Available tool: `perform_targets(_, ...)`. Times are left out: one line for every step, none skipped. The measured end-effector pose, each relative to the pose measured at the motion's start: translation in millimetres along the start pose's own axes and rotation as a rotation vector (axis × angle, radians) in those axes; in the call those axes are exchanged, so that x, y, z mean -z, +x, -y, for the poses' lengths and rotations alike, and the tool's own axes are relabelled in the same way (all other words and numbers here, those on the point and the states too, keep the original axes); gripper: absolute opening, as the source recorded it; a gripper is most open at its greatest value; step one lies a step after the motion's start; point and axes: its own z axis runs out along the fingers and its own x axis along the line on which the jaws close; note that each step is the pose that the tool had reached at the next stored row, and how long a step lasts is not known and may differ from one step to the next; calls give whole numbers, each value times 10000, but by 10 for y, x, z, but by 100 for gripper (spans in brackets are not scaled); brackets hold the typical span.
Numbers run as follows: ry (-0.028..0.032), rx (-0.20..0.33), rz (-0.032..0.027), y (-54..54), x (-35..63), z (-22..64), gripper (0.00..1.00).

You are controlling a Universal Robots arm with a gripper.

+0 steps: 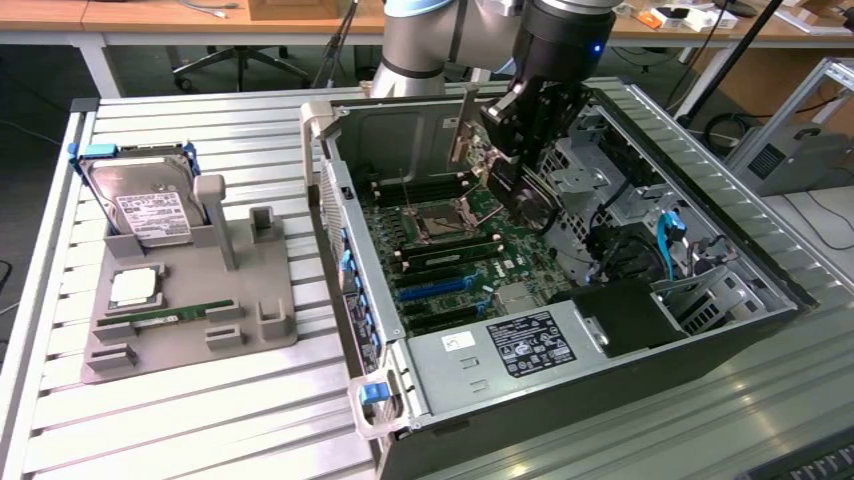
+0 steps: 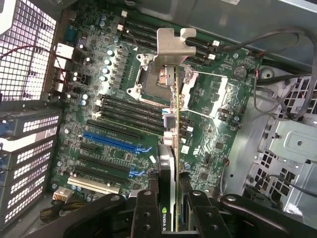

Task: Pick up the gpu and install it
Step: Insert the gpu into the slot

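Install step in hand. I have gpu (image 2: pixel 174 104) pinched edge-on in partly closed gripper (image 2: pixel 171 198), silver bracket at far end. Card hangs over motherboard (image 2: pixel 114 124) inside open computer case (image 1: pixel 320 130), not yet seated. My judgement: card edge needs squaring over slot. Arm reaches steeply down into case.

Exterior view: high, angled down at open computer case (image 1: pixel 400 140) on table (image 1: pixel 200 430). Wrist view: close, looking past gripper (image 2: pixel 171 198) straight onto motherboard (image 2: pixel 99 99) (shared with exterior view).
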Motion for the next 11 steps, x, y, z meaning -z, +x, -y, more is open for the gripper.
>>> perform_targets(-1,38,2,0,0,0,27)
perform_targets(0,61,4,0,0,0,27)
perform_targets(-1,86,6,0,0,0,27)
perform_targets(-2,203,13,0,-1,0,27)
perform_targets(-3,311,20,0,-1,0,27)
perform_targets(-3,401,26,0,-1,0,27)
perform_targets(-4,504,33,0,-1,0,27)
perform_targets(-7,740,49,0,-2,0,27)
perform_targets(-8,915,61,0,-2,0,27)
perform_targets(-10,1064,70,0,-3,0,27)
perform_targets(-10,1174,78,0,-3,0,27)
